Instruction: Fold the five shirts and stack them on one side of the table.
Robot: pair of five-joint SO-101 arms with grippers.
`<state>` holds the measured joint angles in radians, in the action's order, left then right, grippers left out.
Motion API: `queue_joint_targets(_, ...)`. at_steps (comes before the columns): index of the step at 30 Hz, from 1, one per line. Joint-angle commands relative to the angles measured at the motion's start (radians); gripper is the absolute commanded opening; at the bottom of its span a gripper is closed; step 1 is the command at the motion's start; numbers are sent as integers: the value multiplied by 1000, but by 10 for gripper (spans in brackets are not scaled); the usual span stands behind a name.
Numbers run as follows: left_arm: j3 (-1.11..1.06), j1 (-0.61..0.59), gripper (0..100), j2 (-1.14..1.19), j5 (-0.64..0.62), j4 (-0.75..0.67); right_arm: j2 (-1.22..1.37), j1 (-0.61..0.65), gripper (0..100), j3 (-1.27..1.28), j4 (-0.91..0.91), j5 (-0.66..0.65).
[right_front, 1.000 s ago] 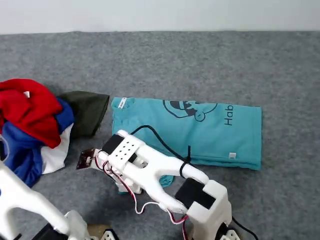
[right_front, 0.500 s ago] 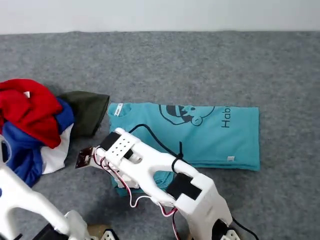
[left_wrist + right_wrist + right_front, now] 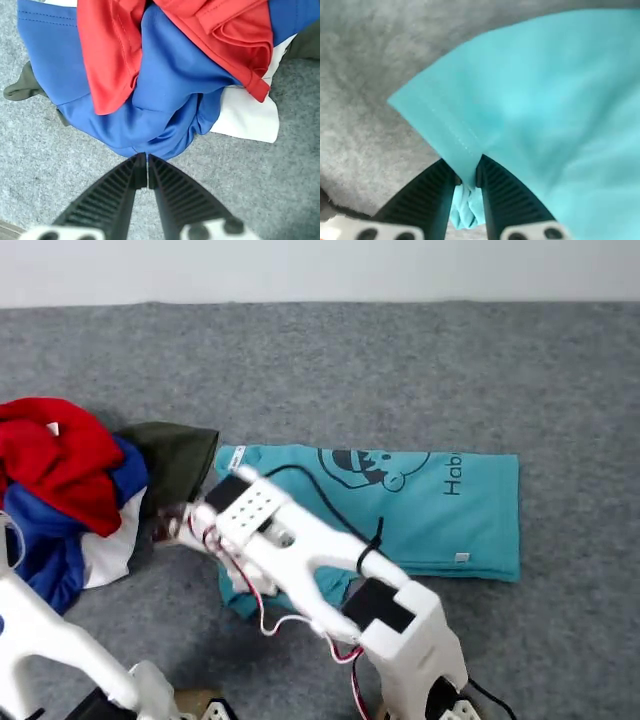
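Observation:
A teal shirt point(image 3: 430, 510) lies folded lengthwise across the middle of the grey table. My right gripper point(image 3: 467, 180) is shut on a bunched edge of the teal shirt point(image 3: 535, 100) at its near left corner, and the cloth hangs lifted from the jaws. The right arm point(image 3: 290, 545) covers that corner in the high view. At the left lies a heap of shirts: red point(image 3: 60, 455) on top, blue point(image 3: 40, 540), white point(image 3: 110, 545) and dark green point(image 3: 175, 460). My left gripper point(image 3: 148, 170) is shut on nothing, just short of the blue shirt point(image 3: 165, 100).
Grey carpet-like table cover point(image 3: 350, 370) stretches bare behind and to the right of the teal shirt. The left arm's white link point(image 3: 40, 630) stands at the near left corner, beside the heap.
The right arm has swung its wrist away from the near edge toward the dark green shirt, drawing the teal shirt's near left corner up with it. The teal shirt slid slightly left.

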<state>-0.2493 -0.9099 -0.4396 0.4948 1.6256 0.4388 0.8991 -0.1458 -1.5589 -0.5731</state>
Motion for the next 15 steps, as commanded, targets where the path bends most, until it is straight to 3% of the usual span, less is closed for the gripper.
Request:
queue_joint_targets(1, 5, 2, 13, -34, -6, -21, -53, -73, 10, -121, -7, -9)
queue_joint_targets(15, 5, 3, 13, -34, -6, -15, 308, -309, 16, -559, -10, -9)
